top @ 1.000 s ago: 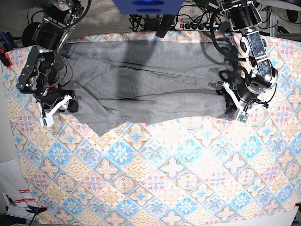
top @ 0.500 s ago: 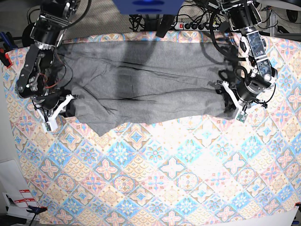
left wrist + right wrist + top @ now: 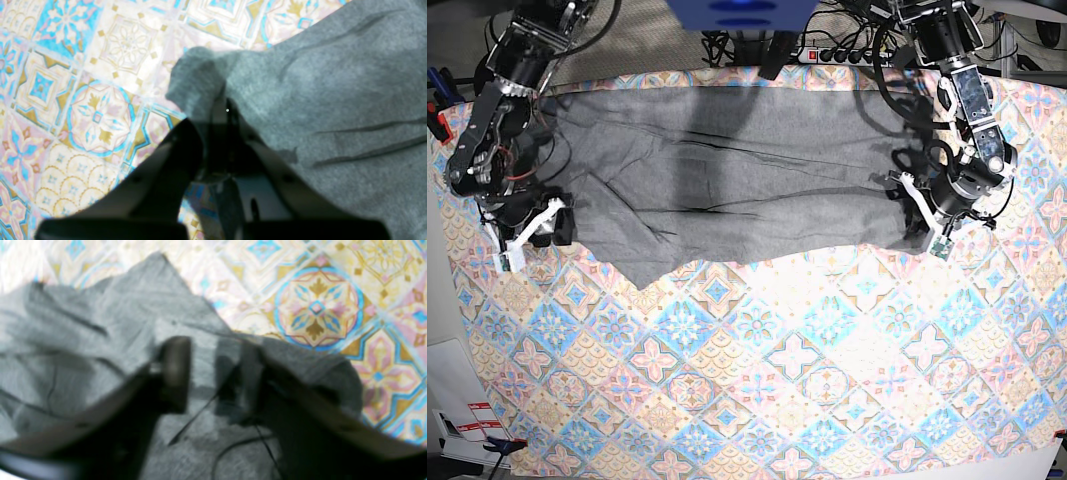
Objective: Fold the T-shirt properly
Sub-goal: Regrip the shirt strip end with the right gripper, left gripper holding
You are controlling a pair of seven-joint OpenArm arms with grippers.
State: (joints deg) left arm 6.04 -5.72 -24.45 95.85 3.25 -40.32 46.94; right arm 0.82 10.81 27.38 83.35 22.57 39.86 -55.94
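Observation:
The heather-grey T-shirt (image 3: 727,170) lies spread across the far half of the table, with wrinkles and a ragged near edge. My left gripper (image 3: 924,222) is at its right-hand near corner. In the left wrist view (image 3: 222,106) it is shut on the shirt (image 3: 333,83), and a flap of fabric curls over the fingertips. My right gripper (image 3: 555,222) is at the shirt's left edge. In the blurred right wrist view (image 3: 213,373) its fingers stand apart over the shirt (image 3: 83,340), and fabric drapes over the right finger (image 3: 250,380).
The colourful tile-patterned cloth (image 3: 777,380) covers the whole table. A power strip (image 3: 837,55) and cables lie behind the far edge. White papers (image 3: 457,400) lie off the near left corner.
My right gripper has moved left along the shirt's left edge, and its arm has swung outward. The left gripper and the rest of the shirt have stayed in place.

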